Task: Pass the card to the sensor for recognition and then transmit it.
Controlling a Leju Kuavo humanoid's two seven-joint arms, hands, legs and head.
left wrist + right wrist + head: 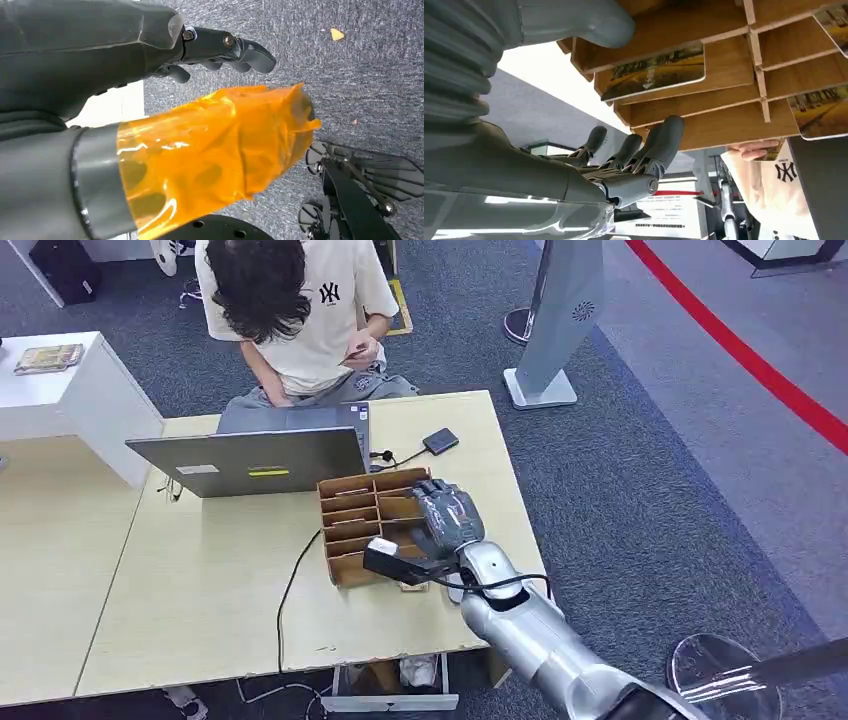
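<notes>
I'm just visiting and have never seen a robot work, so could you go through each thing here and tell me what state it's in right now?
Right hand: over the cardboard organizer, fingers apart, holding nothing.
Left hand: hanging over the carpet, holding nothing; thumb wrapped in orange film.
Cardboard organizer: open-topped, flat on the table.
Cards: lying in the organizer's compartments, except one in the person's hand and one on the table.
Laptop: lid open, facing the person.
Black sensor: on the table, cable attached.

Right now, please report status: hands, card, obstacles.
Right hand open over card rack. Left hand open, idle. Card in slot. Nothing in the way.
</notes>
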